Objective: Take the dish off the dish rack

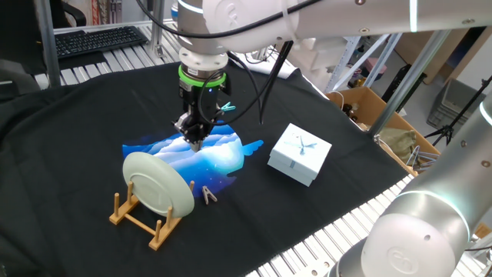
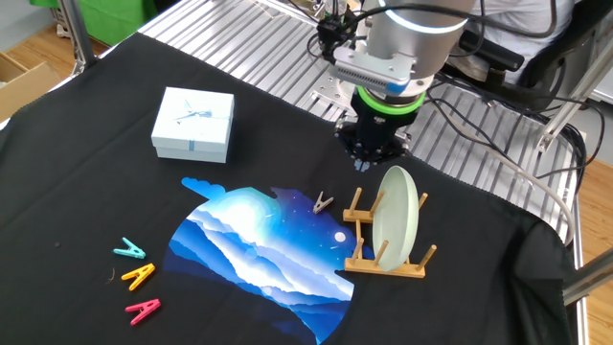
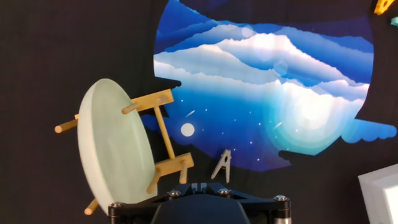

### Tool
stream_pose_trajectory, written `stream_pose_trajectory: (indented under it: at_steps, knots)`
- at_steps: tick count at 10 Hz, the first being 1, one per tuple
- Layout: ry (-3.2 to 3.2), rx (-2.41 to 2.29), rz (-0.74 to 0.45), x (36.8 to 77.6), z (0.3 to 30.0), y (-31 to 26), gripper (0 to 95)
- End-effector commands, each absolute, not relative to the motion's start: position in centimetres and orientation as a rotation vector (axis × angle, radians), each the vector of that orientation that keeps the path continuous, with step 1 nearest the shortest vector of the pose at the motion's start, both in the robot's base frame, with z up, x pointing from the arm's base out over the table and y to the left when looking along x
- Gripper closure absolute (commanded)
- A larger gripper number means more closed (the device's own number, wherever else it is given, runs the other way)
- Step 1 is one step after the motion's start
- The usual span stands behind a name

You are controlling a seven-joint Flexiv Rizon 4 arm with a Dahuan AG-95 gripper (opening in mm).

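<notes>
The pale mint-white dish [image 1: 157, 185] stands on edge between the pegs of the small wooden dish rack [image 1: 142, 219] on the black cloth. It also shows in the other fixed view [image 2: 395, 216] on the rack [image 2: 383, 264], and in the hand view [image 3: 112, 146] at lower left on the rack [image 3: 165, 134]. My gripper [image 1: 196, 137] hovers above the table, behind and beside the dish, apart from it; it also shows in the other fixed view [image 2: 370, 159]. In the hand view its fingertips [image 3: 199, 185] sit together, shut and empty.
A small wooden clothespin [image 1: 209, 194] lies next to the rack at the edge of a blue cloud-print mat [image 1: 207, 154]. A square white gift box [image 1: 300, 154] stands to the right. Three coloured clothespins [image 2: 139, 276] lie beyond the mat. Metal rollers edge the table.
</notes>
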State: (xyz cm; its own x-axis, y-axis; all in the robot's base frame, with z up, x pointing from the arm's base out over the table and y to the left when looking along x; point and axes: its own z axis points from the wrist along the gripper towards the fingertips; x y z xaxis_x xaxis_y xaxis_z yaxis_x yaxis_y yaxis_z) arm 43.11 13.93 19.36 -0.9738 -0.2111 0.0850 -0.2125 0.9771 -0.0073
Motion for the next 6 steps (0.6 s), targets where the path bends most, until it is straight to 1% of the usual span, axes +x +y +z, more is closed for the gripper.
stream_pose_trajectory:
  at_steps: [1,6]
  knots:
    - [-3.034,0.329,0.021,42.96,19.4,13.92,95.0]
    - [-3.033,0.279,0.027,42.71,19.26,13.9,95.0]
